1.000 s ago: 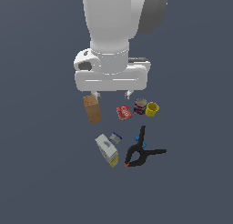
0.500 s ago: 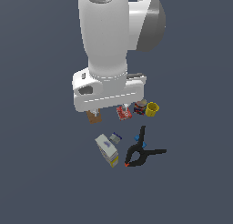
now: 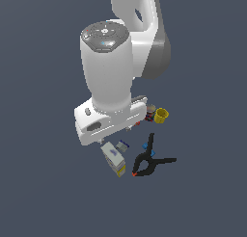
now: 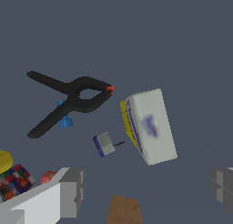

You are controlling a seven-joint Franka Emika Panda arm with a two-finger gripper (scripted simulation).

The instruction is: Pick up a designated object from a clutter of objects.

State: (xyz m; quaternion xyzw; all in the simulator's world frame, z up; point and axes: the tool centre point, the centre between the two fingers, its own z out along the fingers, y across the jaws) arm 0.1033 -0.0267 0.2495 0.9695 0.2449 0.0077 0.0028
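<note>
Both jaws stand spread apart above the white carton (image 4: 151, 126), gripping nothing.

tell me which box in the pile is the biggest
The white carton with yellow edges, lying beside the black clamp. It dwarfs the tiny grey block and shows more face than the brown box.

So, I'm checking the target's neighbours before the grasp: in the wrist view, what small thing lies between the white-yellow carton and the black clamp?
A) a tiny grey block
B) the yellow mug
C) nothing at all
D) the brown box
A: a tiny grey block sits in the gap between the white-yellow carton and the black clamp, touching neither.
</note>
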